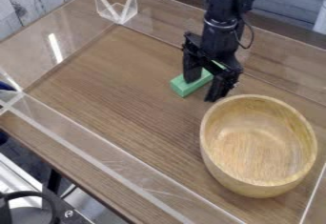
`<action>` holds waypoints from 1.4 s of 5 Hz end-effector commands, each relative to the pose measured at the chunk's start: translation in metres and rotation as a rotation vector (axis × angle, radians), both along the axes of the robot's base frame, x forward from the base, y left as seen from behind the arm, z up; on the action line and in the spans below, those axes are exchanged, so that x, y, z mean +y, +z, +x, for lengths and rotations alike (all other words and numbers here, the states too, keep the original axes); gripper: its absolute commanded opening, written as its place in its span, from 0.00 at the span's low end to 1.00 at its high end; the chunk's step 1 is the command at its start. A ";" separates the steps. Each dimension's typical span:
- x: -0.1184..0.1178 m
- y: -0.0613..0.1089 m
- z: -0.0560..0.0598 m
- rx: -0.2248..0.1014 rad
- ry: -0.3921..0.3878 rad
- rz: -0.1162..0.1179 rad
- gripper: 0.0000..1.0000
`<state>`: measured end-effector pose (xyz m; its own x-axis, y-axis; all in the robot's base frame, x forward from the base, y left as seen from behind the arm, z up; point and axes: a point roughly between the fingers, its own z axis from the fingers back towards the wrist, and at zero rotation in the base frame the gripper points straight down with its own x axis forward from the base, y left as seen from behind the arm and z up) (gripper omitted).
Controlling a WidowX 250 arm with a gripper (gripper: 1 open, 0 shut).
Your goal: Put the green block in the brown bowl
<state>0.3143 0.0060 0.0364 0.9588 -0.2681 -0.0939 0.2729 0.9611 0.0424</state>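
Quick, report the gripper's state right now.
Gripper: open, fingers straddling the green block, not yet closed on it; holding nothing.

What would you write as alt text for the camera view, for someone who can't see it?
A black robot pincer points straight down with its jaws open around the far end of a green block lying on a wooden table. An empty brown bowl sits just to the right and nearer the camera; clear plastic walls edge the table.
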 end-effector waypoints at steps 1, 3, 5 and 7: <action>0.007 0.005 0.011 -0.088 -0.008 -0.010 1.00; 0.011 -0.003 0.025 -0.124 0.021 -0.039 1.00; 0.020 0.030 0.028 -0.151 0.024 -0.041 1.00; 0.019 0.021 0.032 -0.198 0.034 -0.094 1.00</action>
